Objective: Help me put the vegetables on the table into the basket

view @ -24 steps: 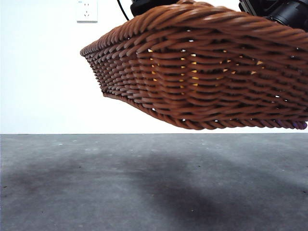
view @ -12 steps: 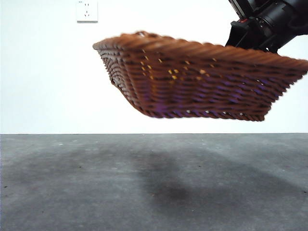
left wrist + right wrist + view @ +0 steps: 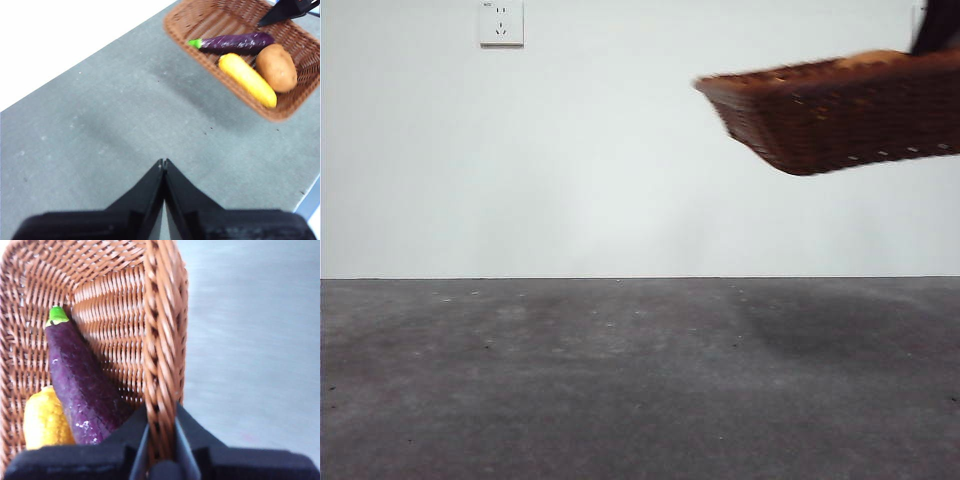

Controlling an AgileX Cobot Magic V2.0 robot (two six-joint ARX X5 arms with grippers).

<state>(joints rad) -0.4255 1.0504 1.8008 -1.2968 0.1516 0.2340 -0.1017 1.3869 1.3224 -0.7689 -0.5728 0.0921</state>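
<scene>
The dark grey table [image 3: 620, 380] spreads bare across the front view, with a faint shadow on it under the raised wicker basket [image 3: 840, 115], which hangs in the air at the upper right, clear of the surface and tilted a little. A white wall [image 3: 570, 160] stands behind, with a socket plate [image 3: 501, 22] high on it. The right gripper [image 3: 160, 440] is clamped on the basket's braided rim, one black jaw inside the wall and one outside, and the weave is pinched between them. All three vegetables lie inside the basket: the purple eggplant [image 3: 235, 43] with its green stem toward one short end, the yellow corn cob [image 3: 247, 80] just beside it, and the orange-brown tuber [image 3: 276, 67] touching the corn and near the eggplant's blunt end. The left gripper [image 3: 163, 165] hovers over bare table well apart from the basket, its two jaws pressed together tip to tip with nothing between them.
</scene>
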